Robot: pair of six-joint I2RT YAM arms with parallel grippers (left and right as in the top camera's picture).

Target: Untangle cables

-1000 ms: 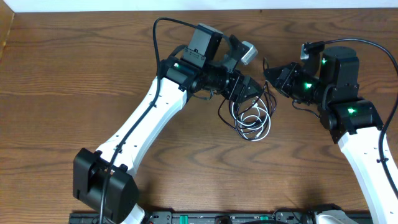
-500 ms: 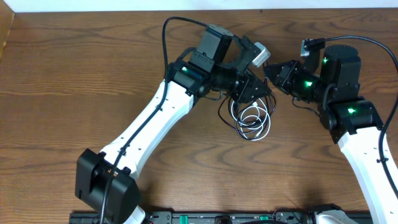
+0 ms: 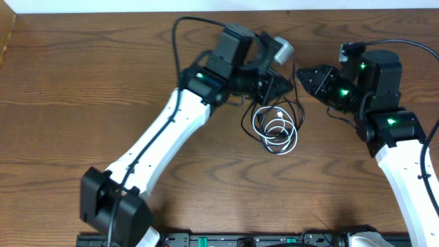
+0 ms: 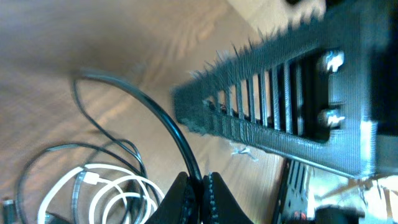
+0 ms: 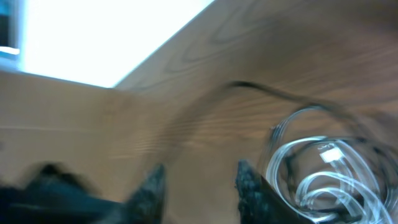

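A tangle of cables lies mid-table: a white coiled cable (image 3: 278, 129) looped with a thin black cable (image 3: 245, 123). My left gripper (image 3: 281, 88) sits at the tangle's upper edge. In the left wrist view it (image 4: 200, 186) is shut on the black cable (image 4: 165, 121), which arches up from the jaws, with the white cable (image 4: 99, 186) to the left. My right gripper (image 3: 300, 73) hovers just right of the left one, above the tangle's top right. In the blurred right wrist view it (image 5: 200, 180) stands open and empty, the white coil (image 5: 323, 171) off to its right.
The right gripper's ribbed finger (image 4: 280, 106) fills the left wrist view, very close to my left jaws. The table's far edge (image 3: 137, 12) runs along the top. Bare wood (image 3: 68, 103) spreads left of the arms.
My left gripper has closed on the black cable at the tangle's top. My right gripper has opened, let go and drawn slightly up and to the right.
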